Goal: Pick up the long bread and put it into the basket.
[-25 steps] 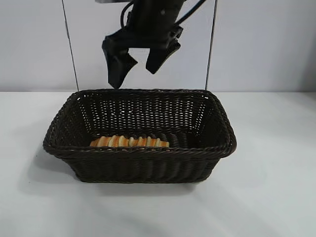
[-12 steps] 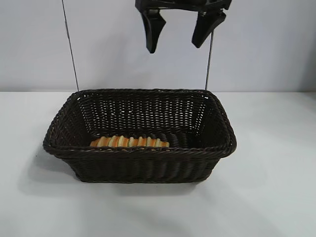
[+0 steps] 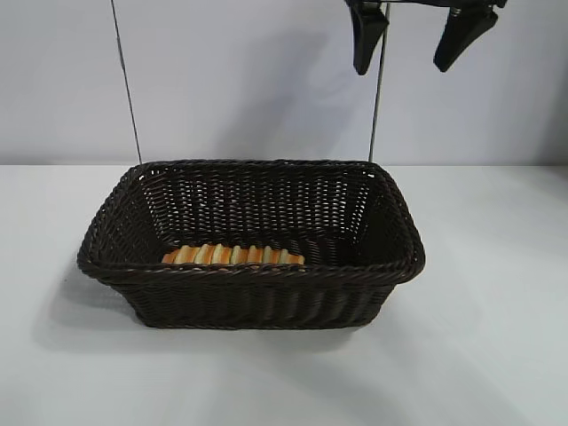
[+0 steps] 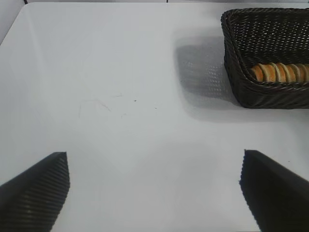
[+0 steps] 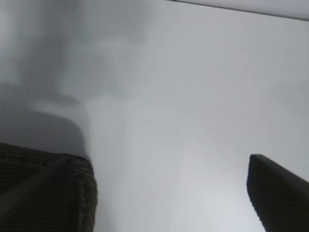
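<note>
Long bread already inside the basket, lying against its near wall. Right claw released and empty, high above the basket's far right corner. Left claw released, parked beside the basket. Placing apparently done; only retreat remaining.

Level front camera, two wrist cameras; shared basket.

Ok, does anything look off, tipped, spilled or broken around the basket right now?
Nothing stands out. The basket sits upright on the table, its weave intact. The long bread lies flat inside along the near wall. The right pincer hangs open and empty above the basket's far right corner.
</note>
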